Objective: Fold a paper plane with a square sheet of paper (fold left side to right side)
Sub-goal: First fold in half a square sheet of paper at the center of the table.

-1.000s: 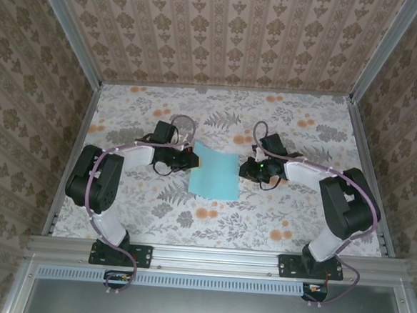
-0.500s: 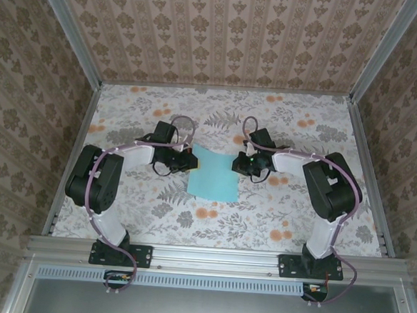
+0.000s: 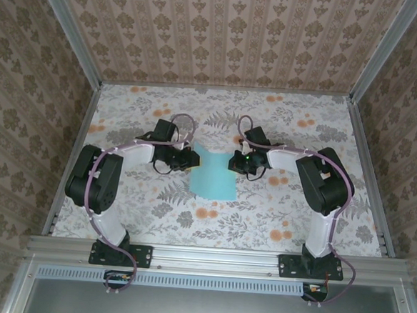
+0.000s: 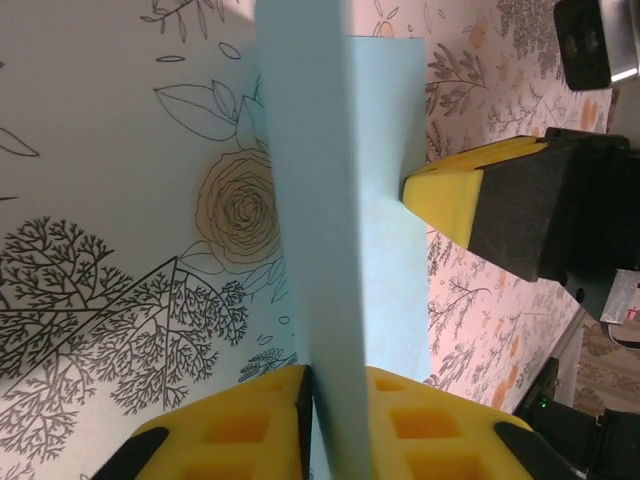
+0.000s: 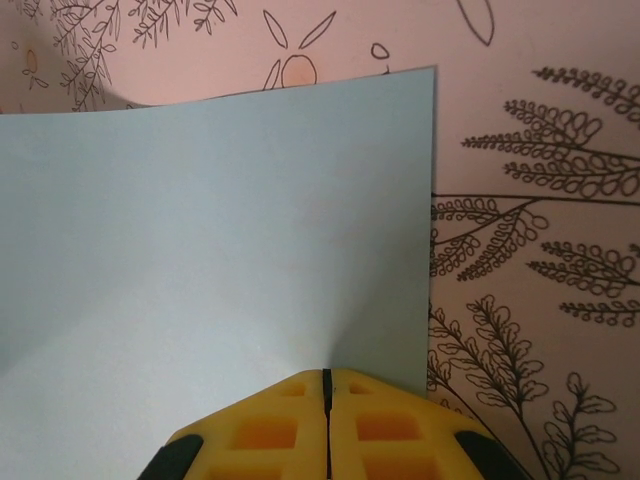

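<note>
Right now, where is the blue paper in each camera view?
Top external: blue paper mid-table, between left gripper and right gripper.
Left wrist: paper stands in the centre, clamped by left gripper.
Right wrist: paper covers left and centre, above right gripper.
Shared landmark: floral tabletop.

My left fingers (image 3: pixel 190 159) touch the left edge of the light-blue sheet of paper (image 3: pixel 215 180); my right fingers (image 3: pixel 235 162) touch its right edge, over the flowered surface (image 3: pixel 140 109).

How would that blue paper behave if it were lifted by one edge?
Probably floppy: the paper bends upward where the left hand pinches its edge. Likely very light, since it looks so thin edge-on. It may crease easily.
</note>
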### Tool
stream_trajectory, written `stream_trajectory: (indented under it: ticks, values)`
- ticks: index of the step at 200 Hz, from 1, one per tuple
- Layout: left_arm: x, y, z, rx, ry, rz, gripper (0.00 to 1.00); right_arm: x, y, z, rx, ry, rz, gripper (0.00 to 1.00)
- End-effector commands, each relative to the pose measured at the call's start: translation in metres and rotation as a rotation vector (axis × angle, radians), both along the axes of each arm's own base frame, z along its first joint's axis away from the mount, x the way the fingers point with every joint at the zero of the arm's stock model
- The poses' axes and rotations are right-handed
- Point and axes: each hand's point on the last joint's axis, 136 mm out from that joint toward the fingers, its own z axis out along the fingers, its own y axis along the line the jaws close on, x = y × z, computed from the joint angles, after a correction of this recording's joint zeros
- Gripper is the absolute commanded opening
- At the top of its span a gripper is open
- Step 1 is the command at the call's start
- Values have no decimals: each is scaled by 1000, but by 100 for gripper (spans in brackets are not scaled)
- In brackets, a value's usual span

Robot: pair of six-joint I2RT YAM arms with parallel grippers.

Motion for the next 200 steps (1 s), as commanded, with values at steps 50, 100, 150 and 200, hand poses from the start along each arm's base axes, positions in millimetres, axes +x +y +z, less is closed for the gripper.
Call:
stream_trajectory:
  ticks: [50, 100, 150, 200]
  values:
    - [4, -28, 43, -117, -67, -46, 44, -36, -15, -46, -133, 146, 23, 8]
    - [1, -49, 42, -159, -58, -82, 55, -36, -15, -44, -134, 138, 23, 7]
    - [2, -62, 34, -176, -39, -99, 62, -28, -8, -32, -91, 99, 12, 8]
    - [4, -68, 25, -159, -29, -99, 54, -10, -12, 8, -37, -13, -26, 10]
